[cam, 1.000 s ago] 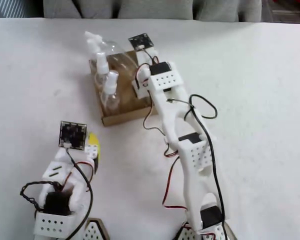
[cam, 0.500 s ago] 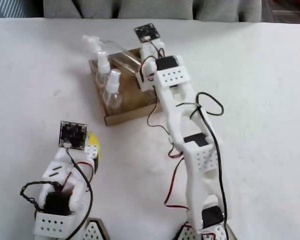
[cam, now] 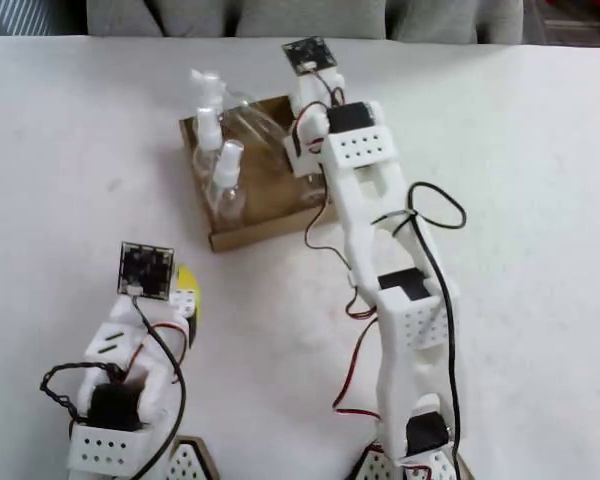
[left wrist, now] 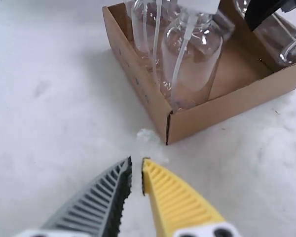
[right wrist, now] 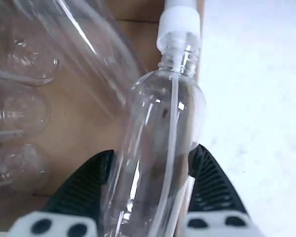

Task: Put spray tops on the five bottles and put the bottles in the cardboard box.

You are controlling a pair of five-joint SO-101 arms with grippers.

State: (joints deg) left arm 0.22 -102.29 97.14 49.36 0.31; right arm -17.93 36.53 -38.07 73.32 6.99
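The cardboard box (cam: 242, 232) lies at the table's far middle, and in the left wrist view its near corner (left wrist: 158, 111) is in front. Three clear bottles with white spray tops (cam: 223, 172) stand upright in its left part (left wrist: 191, 54). My right gripper (right wrist: 153, 170) is shut on another clear bottle (right wrist: 155, 128) with a white spray top (right wrist: 180, 22). That bottle (cam: 248, 113) lies along the box's right edge. My left gripper (left wrist: 136, 170) is shut on nothing, low over the table just short of the box's corner (cam: 185, 295).
More clear bottles (right wrist: 17, 113) stand in the box beside the held one. The right arm (cam: 355, 150) stretches from the near edge over the box's right side. White table spreads bare to the left and right.
The right arm has swung to the right and farther back, carrying the held bottle with it; the spray top now sits closer over the box's right edge. The left arm has kept still.
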